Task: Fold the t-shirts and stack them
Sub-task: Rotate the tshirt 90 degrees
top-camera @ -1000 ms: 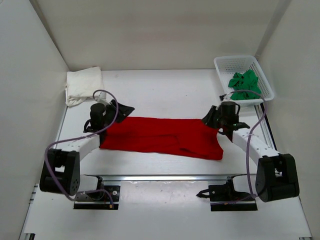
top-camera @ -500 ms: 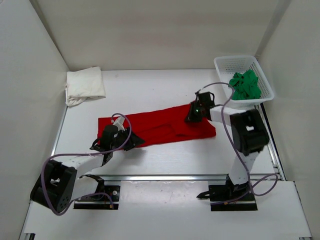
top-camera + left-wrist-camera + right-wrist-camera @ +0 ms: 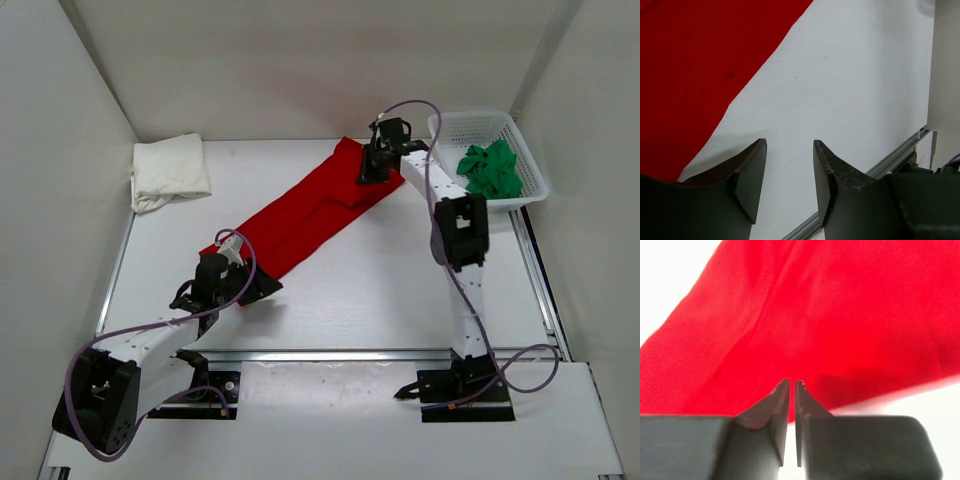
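- Three shirts are in view: one cream shirt [image 3: 170, 172], one red shirt [image 3: 300, 215] and one green shirt [image 3: 490, 170].
- There is one white mesh basket [image 3: 445, 135], standing at about 2 o'clock on the worktop [image 3: 380, 270]. It holds the green shirt alone, bunched up and rising above the rim.
- The cream shirt lies folded into a pad at about 10 o'clock, against the left wall, well apart from the other two.
- The red shirt lies on the worktop as a long diagonal band, its near end at about 8 o'clock and its far end at about 1 o'clock, just beside the basket.
- There are two arms, each with one hand.
- The left hand [image 3: 789, 145] is at the red shirt's near end, at about 8 o'clock. Its fingers are spread over bare worktop, beside the cloth's edge, with nothing between them.
- The right hand [image 3: 792, 384] is at the far end of the red shirt, its fingers pressed almost together, pinching the cloth.
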You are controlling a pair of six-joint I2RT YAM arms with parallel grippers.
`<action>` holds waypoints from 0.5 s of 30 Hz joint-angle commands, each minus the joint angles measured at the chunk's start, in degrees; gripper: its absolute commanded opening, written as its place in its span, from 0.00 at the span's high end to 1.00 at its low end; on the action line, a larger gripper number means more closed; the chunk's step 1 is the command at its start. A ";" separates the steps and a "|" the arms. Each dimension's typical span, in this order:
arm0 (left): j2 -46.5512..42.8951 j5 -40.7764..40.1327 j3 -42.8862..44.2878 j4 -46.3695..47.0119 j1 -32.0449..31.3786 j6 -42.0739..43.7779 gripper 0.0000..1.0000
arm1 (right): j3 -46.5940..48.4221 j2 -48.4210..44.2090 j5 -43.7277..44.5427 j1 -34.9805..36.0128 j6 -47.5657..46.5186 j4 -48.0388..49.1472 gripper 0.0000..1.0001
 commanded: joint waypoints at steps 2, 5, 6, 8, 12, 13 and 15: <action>-0.35 -0.74 -0.66 -2.06 -0.27 2.69 0.48 | -23.18 -31.54 2.45 2.90 -3.57 9.02 0.90; 1.06 2.15 0.49 -2.32 0.95 3.57 0.46 | -46.64 -47.19 0.43 3.78 1.07 21.92 0.84; 1.41 2.77 1.27 -2.58 0.96 4.00 0.45 | -56.08 -52.65 -0.01 4.65 4.49 28.24 0.81; 1.50 2.78 2.76 -4.07 1.13 4.88 0.46 | -68.62 -57.68 -2.38 7.11 8.55 38.34 0.75; 0.28 3.30 8.12 -9.77 2.18 8.22 0.45 | -79.73 -54.22 1.31 18.00 14.70 46.56 0.69; 0.10 3.39 8.66 -11.10 2.54 8.83 0.45 | -79.21 -53.24 1.48 19.94 17.07 47.45 0.70; -1.82 3.39 11.02 -13.47 3.76 9.81 0.45 | -77.98 -47.71 2.79 22.92 18.32 50.17 0.67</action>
